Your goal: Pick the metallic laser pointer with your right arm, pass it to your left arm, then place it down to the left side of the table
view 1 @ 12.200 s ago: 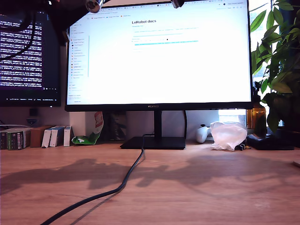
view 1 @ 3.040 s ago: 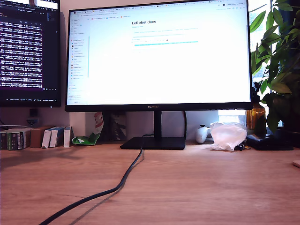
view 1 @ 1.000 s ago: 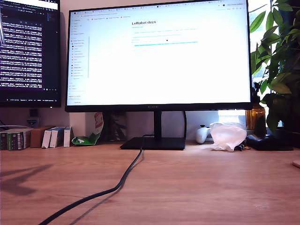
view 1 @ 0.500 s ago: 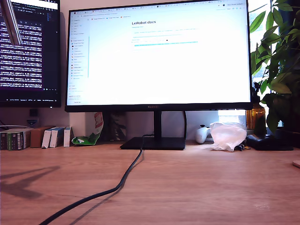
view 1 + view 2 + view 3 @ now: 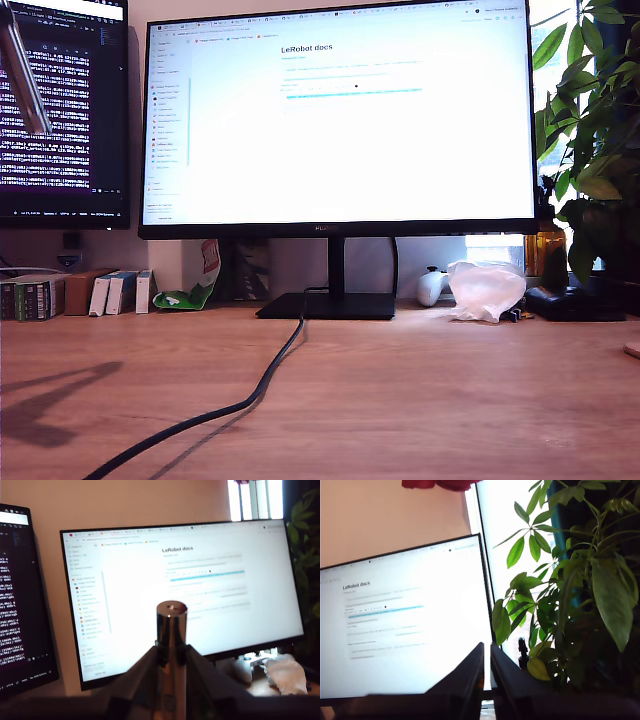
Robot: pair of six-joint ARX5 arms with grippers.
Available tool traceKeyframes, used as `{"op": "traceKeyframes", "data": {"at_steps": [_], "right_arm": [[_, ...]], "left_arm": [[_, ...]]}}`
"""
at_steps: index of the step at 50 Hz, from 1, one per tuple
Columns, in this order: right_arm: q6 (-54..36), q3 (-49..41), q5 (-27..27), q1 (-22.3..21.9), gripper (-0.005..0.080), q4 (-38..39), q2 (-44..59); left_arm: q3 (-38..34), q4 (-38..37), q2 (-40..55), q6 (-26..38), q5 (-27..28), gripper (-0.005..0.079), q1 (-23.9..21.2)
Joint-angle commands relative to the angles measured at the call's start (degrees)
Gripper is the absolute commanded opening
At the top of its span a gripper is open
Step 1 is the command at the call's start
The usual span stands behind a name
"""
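My first claw is clamped on the metallic laser pointer, the two dark fingers pinching its shiny barrel from either side and the flat silver end standing up clear of them. In the exterior view that same pointer shows as a blurred silver bar slanting down across the dark terminal monitor at the exterior view's left, high above the counter and touching nothing there. My second claw holds nothing, its two fingers drawn in to a narrow slit, and it faces the edge of the bright white monitor with the leafy plant just beside that. Out on the counter, a black cable snakes from the white monitor's stand toward the near edge, cutting across the middle of the open wood. Along the back, under the screens, sit small boxes at the exterior view's left, a green and white packet, then a white controller and a crumpled clear plastic bag toward the exterior view's right, where the plant crowds the corner. A long shadow lies on the wood at the exterior view's left.
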Motion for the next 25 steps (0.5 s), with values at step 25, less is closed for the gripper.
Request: {"op": "traceKeyframes", "data": {"at_steps": [25], "right_arm": [[-1.16, -7.45, 0.20, 0.59, 0.0018, -4.57, -8.98]], "left_arm": [[-4.74, 0.85, 2.29, 1.44, -0.04, -0.0019, -1.49]]}}
